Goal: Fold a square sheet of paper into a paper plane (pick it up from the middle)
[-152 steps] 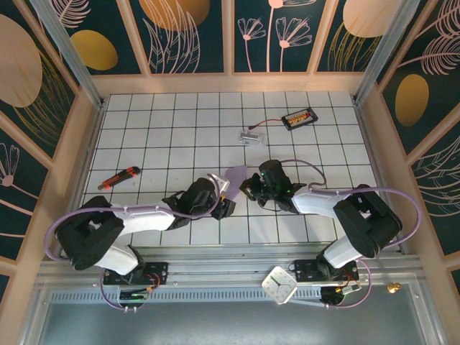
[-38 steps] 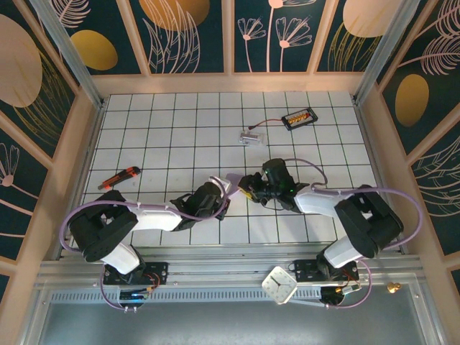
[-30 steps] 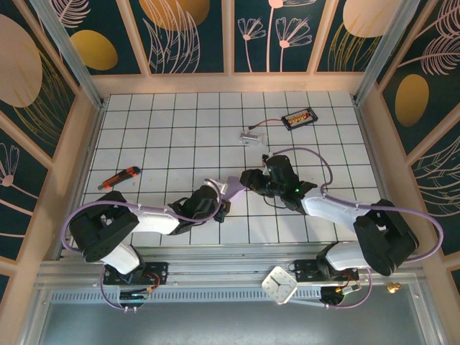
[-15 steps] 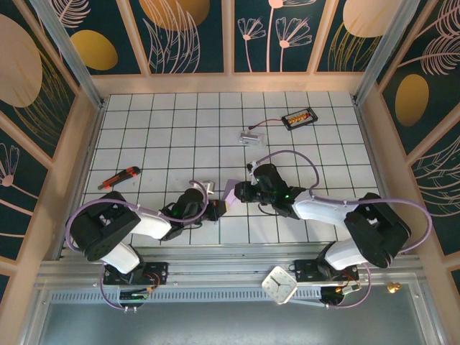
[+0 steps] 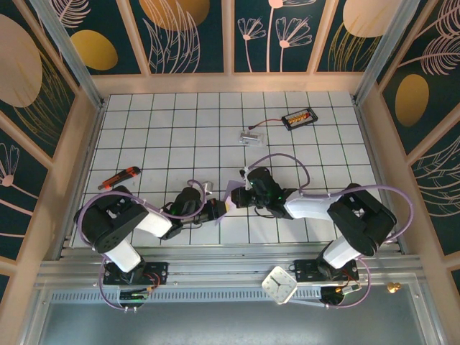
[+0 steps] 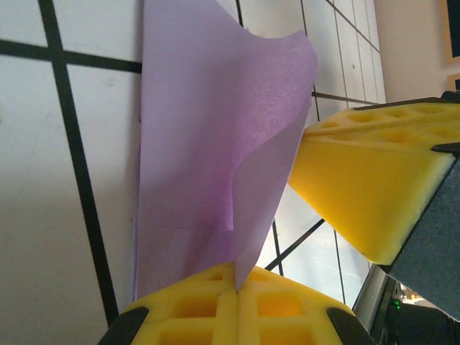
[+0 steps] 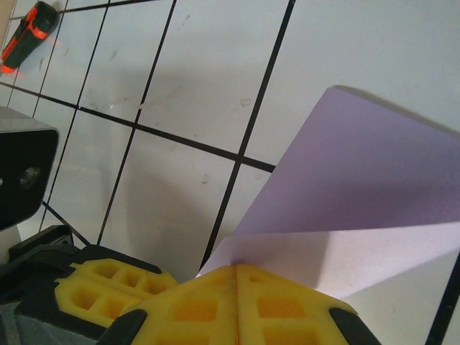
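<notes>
my lavender sheet (image 6: 215, 144) is thin, plain and partly folded, its layers doubled along a crease. it stands up off the tiled surface (image 5: 180, 144) near the front middle, pinched at its narrow end in my left tool (image 6: 236, 287) and at another edge in my right tool (image 7: 236, 277). its free upper corner curls over softly.

Two pincers (image 5: 215, 210) (image 5: 241, 195), one sheet (image 5: 231, 192), one knife (image 5: 118, 177)
</notes>
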